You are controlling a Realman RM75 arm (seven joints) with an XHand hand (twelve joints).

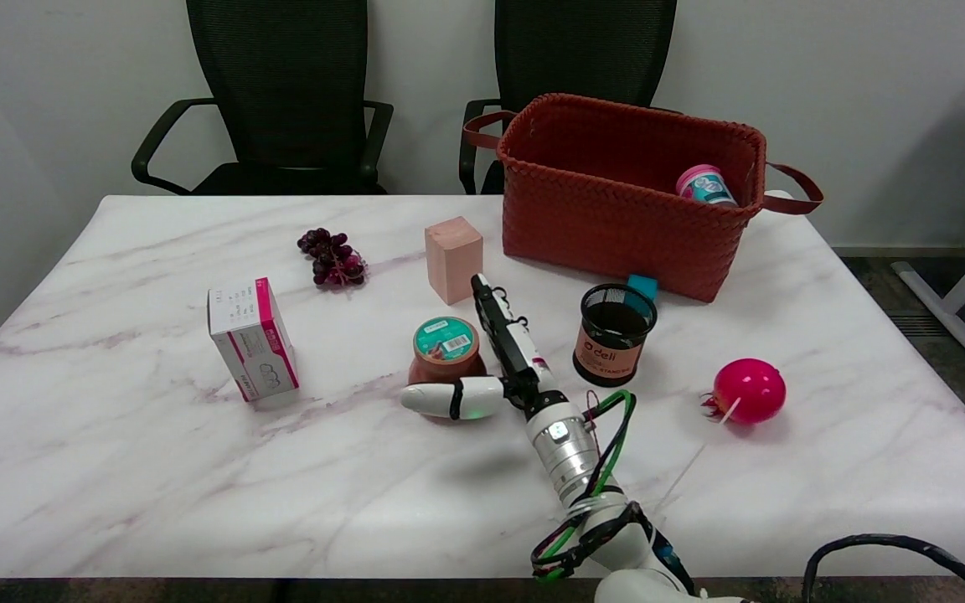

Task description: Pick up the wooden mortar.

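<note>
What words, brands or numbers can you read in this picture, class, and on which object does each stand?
"deli": black mesh pen cup, orange label; the smaller line under it is too blurred.
White-and-pink carton: print too small.
Brown wooden mortar: green barcode sticker, unreadable.
Teal-and-pink can in the woven red basket: unreadable.

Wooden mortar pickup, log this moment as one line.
right hand open beside wooden mortar | not gripped | mortar on table

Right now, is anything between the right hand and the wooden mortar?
Nothing visible. The right hand is already at the wooden mortar, thumb along its near side, fingers along its right. The pen cup stands off to the right.
</note>
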